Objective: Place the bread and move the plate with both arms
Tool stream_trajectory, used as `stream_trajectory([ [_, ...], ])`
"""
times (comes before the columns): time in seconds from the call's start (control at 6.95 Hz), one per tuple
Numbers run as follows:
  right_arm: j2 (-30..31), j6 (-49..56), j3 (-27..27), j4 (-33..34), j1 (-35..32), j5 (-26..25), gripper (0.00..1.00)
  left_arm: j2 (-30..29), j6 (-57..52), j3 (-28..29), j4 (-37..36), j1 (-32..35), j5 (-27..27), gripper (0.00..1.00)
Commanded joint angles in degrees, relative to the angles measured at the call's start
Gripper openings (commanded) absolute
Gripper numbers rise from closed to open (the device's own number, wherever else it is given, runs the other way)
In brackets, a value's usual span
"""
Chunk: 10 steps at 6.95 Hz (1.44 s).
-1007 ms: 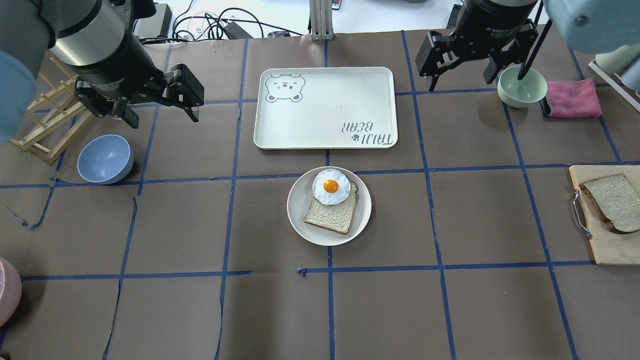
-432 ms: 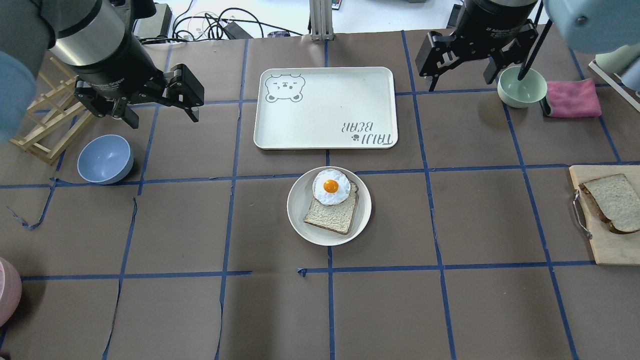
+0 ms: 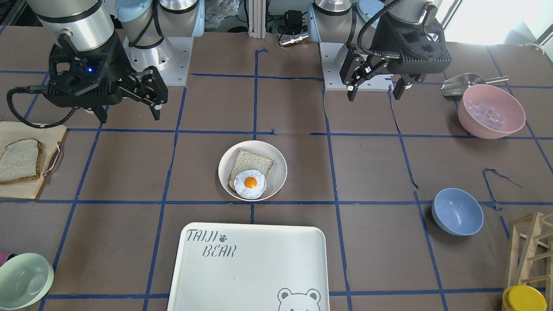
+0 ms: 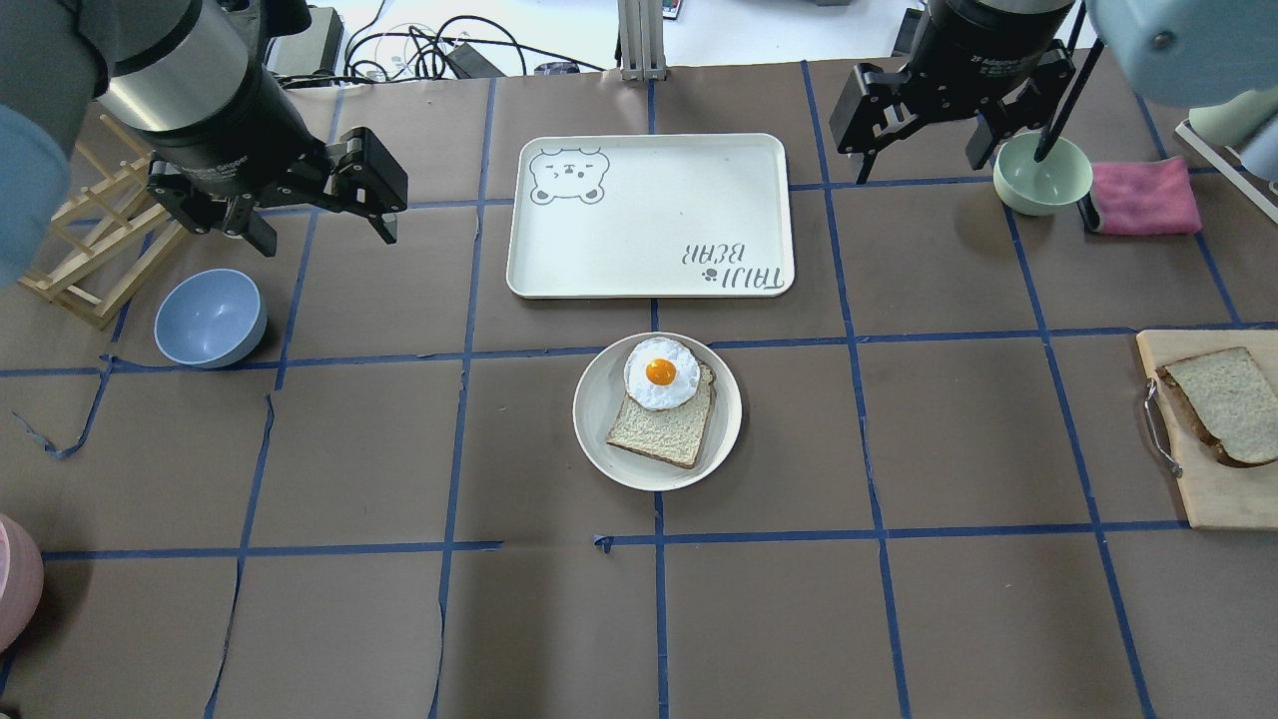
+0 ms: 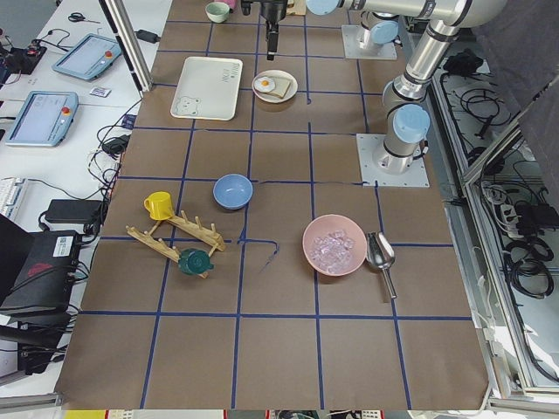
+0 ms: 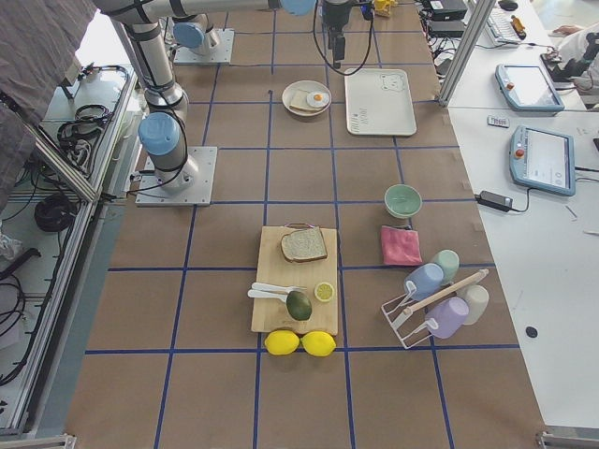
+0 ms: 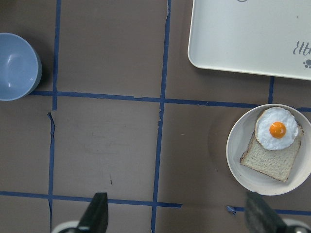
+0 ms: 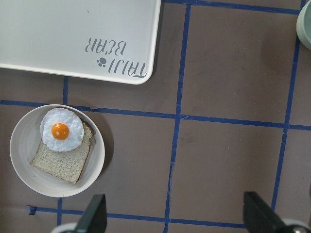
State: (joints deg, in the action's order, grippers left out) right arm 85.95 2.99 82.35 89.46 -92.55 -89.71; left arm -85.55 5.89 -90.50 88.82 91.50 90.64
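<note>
The plain bread slice (image 4: 1230, 401) lies on a wooden cutting board (image 4: 1208, 489) at the table's right edge, and also shows in the front view (image 3: 19, 160). The cream plate (image 4: 599, 419) sits mid-table and holds a squarer slice topped with a fried egg. The plate also shows in the front view (image 3: 278, 172) and both wrist views (image 7: 236, 141) (image 8: 24, 143). My left gripper (image 4: 324, 238) hangs open and empty above the table, far left of the plate. My right gripper (image 4: 919, 168) hangs open and empty at the far right, beside the green bowl.
The white TAIJI BEAR tray (image 4: 649, 215) lies just beyond the plate. A blue bowl (image 4: 210, 318) and a wooden rack (image 4: 95, 250) stand at the left. A green bowl (image 4: 1041, 175) and pink cloth (image 4: 1143, 195) are at the far right. A pink bowl (image 3: 490, 110) stands near my left arm.
</note>
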Motion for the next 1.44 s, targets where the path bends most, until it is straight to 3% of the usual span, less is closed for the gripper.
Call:
stream_trajectory([
  [0.0, 0.0, -0.2, 0.0, -0.1, 0.0, 0.1, 1.00, -0.1, 0.0, 0.0, -0.1, 0.0, 0.0, 1.00],
  [0.58, -0.5, 1.9, 0.0, 0.5, 1.1, 0.0, 1.00, -0.1, 0.0, 0.0, -0.1, 0.0, 0.1, 1.00],
  [0.72, -1.0, 11.5, 0.8, 0.9, 7.6, 0.7, 0.99, -0.1, 0.0, 0.0, -0.1, 0.0, 0.1, 1.00],
  [0.86, -1.2, 19.3, 4.2, 1.1, 16.4, 6.0, 1.00, -0.1, 0.0, 0.0, -0.1, 0.0, 0.1, 1.00],
  [1.01, -1.2, 29.5, 7.5, 4.6, 23.8, 8.0, 1.00, -0.1, 0.0, 0.0, -0.1, 0.0, 0.1, 1.00],
  [1.29, -1.6, 47.0, 12.1, 5.2, 35.9, 7.4, 1.00, -0.1, 0.0, 0.0, -0.1, -0.1, 0.1, 1.00],
])
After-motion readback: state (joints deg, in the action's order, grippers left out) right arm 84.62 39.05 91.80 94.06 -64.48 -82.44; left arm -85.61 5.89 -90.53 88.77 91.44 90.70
